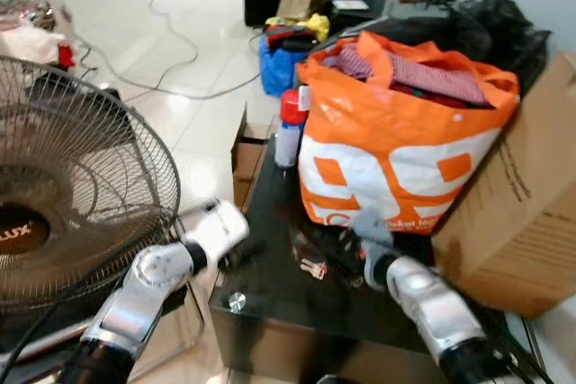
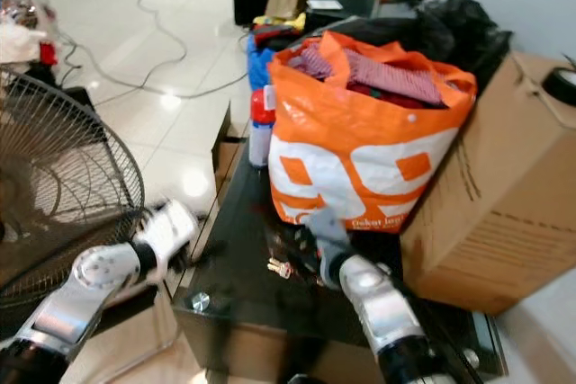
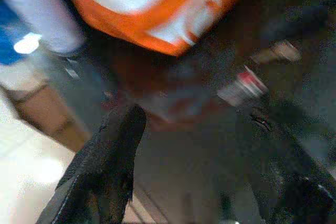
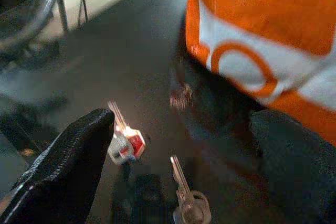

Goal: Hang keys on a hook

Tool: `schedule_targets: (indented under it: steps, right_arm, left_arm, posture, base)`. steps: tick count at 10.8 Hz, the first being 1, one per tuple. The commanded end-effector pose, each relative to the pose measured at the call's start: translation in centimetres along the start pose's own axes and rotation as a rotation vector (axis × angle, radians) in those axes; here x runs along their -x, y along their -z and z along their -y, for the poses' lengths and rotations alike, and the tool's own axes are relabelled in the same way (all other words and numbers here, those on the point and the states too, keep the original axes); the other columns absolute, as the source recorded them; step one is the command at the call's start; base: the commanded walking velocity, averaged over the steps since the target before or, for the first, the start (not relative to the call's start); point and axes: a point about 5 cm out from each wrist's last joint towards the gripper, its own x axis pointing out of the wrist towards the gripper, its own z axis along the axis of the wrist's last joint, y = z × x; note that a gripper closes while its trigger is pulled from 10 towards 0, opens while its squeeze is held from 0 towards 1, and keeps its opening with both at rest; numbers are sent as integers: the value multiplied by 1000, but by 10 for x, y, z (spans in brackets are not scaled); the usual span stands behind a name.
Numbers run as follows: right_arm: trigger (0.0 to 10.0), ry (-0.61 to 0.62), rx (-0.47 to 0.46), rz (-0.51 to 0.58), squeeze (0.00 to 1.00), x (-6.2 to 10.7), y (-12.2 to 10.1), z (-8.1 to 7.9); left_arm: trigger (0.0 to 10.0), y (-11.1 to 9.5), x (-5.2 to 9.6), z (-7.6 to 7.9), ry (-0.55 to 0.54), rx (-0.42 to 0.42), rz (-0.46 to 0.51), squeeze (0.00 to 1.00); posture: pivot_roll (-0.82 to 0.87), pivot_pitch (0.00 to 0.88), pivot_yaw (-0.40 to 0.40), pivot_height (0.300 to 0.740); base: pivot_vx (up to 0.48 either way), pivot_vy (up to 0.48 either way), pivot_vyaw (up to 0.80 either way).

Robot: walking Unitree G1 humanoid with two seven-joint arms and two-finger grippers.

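Your right fingers [image 4: 63,166] are spread apart, with the keys [image 4: 157,177] lying on the dark surface [image 4: 105,66] between them, untouched.

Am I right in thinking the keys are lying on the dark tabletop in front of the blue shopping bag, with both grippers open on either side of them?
Not quite: the shopping bag is orange and white, not blue, as the left eye view shows. The rest holds: the keys lie on the dark tabletop in front of it, with the left gripper and right gripper both open on either side.
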Motion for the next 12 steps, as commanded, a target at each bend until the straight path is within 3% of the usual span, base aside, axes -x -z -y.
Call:
schedule_targets:
  steps: [1,3,4,5,6,8,12]
  right_arm:
    - [10000,-11,11,-12,1000,-2,2,1]
    - [10000,-76,24,-86,1000,-12,12,-4]
    - [10000,-77,33,-113,0,-14,14,-3]
    - [9059,-75,25,-131,0,-15,16,-1]
    - [3569,-62,20,-161,0,-15,20,2]
    - [0,-7,-14,-189,0,-16,27,6]
    - [0,17,-30,-230,0,-17,34,8]
  left_arm:
    - [10000,-1,-2,3,46,-25,-7,0]
    - [10000,3,-2,6,85,-39,-13,0]
    - [10000,3,-1,10,106,-36,-9,0]
    - [10000,3,0,10,112,-35,-6,0]
    - [10000,4,1,10,117,-33,-5,0]
    - [10000,5,1,10,117,-33,-4,0]
    - [10000,5,2,9,122,-34,-3,0]
  posture:
    - [-19,0,-94,740]
    - [-26,0,-106,740]
    - [-25,0,-111,740]
    - [-25,0,-113,740]
    - [-24,0,-117,740]
    - [-24,0,-119,740]
    - [-23,0,-116,740]
  base:
    - [0,0,0]
    - [0,0,0]
    - [0,0,0]
    - [0,0,0]
    - [0,0,0]
    - [0,0,0]
    - [0,0,0]
